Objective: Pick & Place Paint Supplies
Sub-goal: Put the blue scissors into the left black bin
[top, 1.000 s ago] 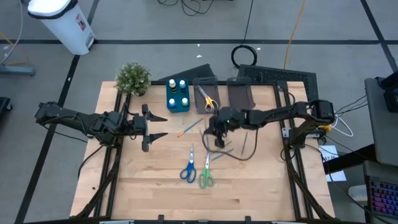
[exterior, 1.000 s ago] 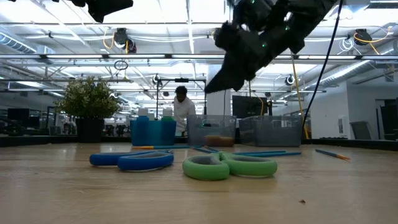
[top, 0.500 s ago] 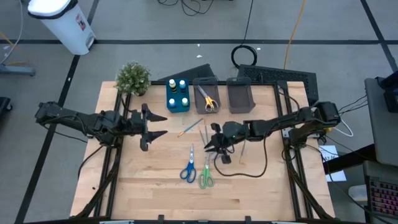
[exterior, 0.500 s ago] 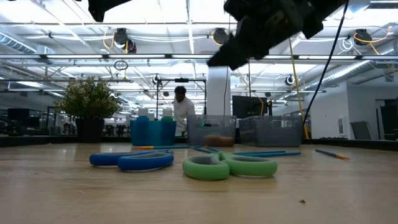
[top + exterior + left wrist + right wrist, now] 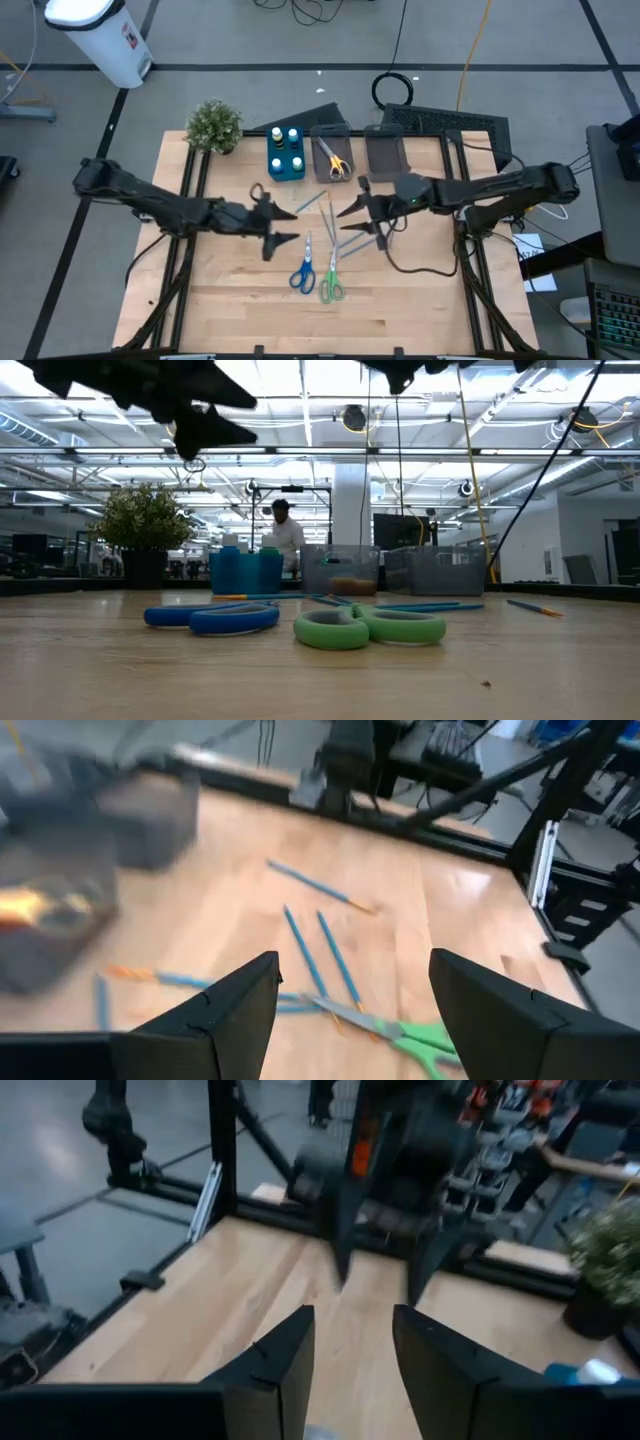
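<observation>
Both grippers hang above the table with nothing between their fingers. Seen from above, the left gripper [image 5: 283, 228] is stretched toward the table's middle, its fingers spread apart over bare wood just left of the blue-handled scissors [image 5: 303, 267]; its own wrist camera shows the two dark fingers [image 5: 230, 1010] set wide, with thin blue brushes [image 5: 312, 960] and the green-handled scissors [image 5: 410, 1036] lying on the wood beyond them. The right gripper [image 5: 357, 212] faces it from the other side, above the loose brushes [image 5: 332, 217] near the centre, fingers parted and touching nothing; in its wrist view the gap between the two fingers [image 5: 280, 1370] is plainly open, and the other arm shows farther off. Three bins stand in a row at the far edge of the table [image 5: 420, 300]. The blue bin [image 5: 286, 166] holds small bottles [image 5: 286, 137] with yellow and white caps. The grey bin [image 5: 333, 143] beside it holds a pair of scissors with yellow-orange handles [image 5: 336, 166]. What the second grey bin [image 5: 386, 154] holds cannot be made out. A potted plant [image 5: 214, 125] stands at the far left corner. From table height, the green scissors and blue scissors [image 5: 210, 617] lie flat in front, side by side, with a person [image 5: 287, 536] standing in the room behind.
</observation>
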Robot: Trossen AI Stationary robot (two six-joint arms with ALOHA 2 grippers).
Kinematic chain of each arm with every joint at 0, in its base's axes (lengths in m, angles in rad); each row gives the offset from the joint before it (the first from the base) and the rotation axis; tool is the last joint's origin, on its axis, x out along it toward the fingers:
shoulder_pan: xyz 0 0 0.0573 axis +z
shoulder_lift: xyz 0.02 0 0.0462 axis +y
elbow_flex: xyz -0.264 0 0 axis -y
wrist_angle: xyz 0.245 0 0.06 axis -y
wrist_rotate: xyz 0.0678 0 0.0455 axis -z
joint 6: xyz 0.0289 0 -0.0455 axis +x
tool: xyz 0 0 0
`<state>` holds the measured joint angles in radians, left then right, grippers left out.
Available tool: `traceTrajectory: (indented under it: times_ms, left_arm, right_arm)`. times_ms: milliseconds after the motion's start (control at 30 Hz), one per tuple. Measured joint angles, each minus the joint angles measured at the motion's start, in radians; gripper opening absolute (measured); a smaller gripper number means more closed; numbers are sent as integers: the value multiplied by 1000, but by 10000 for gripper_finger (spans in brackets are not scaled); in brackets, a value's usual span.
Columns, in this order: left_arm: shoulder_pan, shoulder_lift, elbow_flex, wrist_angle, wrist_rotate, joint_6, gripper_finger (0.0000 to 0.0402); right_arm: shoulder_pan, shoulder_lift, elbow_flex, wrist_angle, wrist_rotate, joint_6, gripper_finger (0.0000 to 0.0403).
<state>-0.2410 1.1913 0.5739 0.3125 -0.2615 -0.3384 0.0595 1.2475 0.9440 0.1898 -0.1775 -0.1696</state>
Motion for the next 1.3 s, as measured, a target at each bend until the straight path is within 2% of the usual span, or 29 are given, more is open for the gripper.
traceTrajectory:
  times_ms: [133,267,467,633,800,1000,1167,1300]
  left_arm:
    - [-32,140,0,101,87,-41,269]
    - [-92,248,70,47,167,-44,269]
    - [-172,395,303,-258,136,181,269]
    - [-209,524,401,-333,104,345,269]
    - [-213,622,421,-311,129,239,269]
    - [-232,687,420,-352,214,70,269]
    - [-246,682,425,-499,234,-67,269]
    - [-258,648,424,-613,265,-110,269]
  right_arm:
    - [0,-35,0,-38,-2,-6,128]
    - [1,-49,0,-147,-2,-20,121]
    - [1,-85,0,-248,-2,-49,117]
    - [1,-114,0,-270,-6,-49,115]
    - [1,-114,-14,-258,-7,-28,114]
    - [2,-121,-75,-119,-7,-21,110]
    - [19,-129,-99,5,-7,39,109]
    - [44,-130,-120,65,-7,33,106]
